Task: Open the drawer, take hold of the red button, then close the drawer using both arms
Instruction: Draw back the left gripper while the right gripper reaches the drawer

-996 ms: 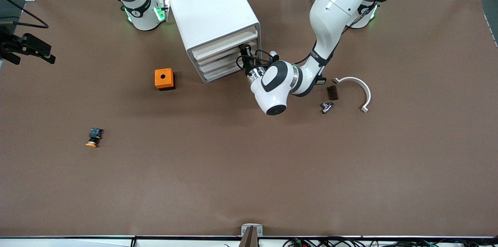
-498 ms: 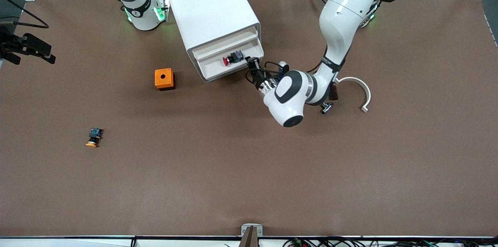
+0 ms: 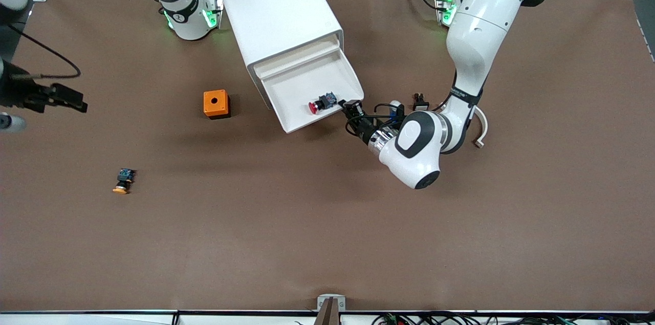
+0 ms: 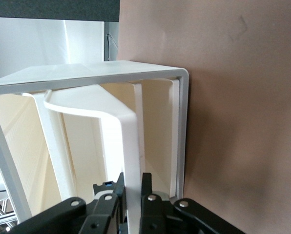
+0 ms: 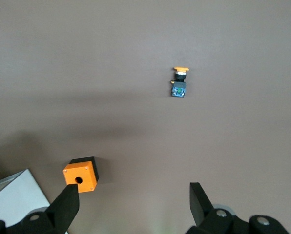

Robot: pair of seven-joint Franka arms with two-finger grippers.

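The drawer (image 3: 302,84), below the top one in the white cabinet (image 3: 276,13), stands pulled far out. The button (image 3: 318,105), red cap and blue rear, lies inside it close to the front wall. My left gripper (image 3: 352,110) is shut on the drawer's front wall at the corner toward the left arm's end. In the left wrist view the gripper (image 4: 133,187) pinches that wall (image 4: 131,146), and a bit of the button's blue rear (image 4: 104,184) shows beside a finger. My right gripper (image 3: 77,104) hangs open and empty over the right arm's end of the table; it also shows in the right wrist view (image 5: 133,195).
An orange cube with a hole (image 3: 215,103) sits beside the cabinet, toward the right arm's end. A yellow-orange-capped button (image 3: 123,180) lies nearer the front camera. A white curved part (image 3: 481,120) and a small black part (image 3: 420,101) lie by the left arm.
My left gripper has pulled the drawer below the top one out toward the front camera, uncovering the red button. My right gripper has shifted slightly over its end of the table.
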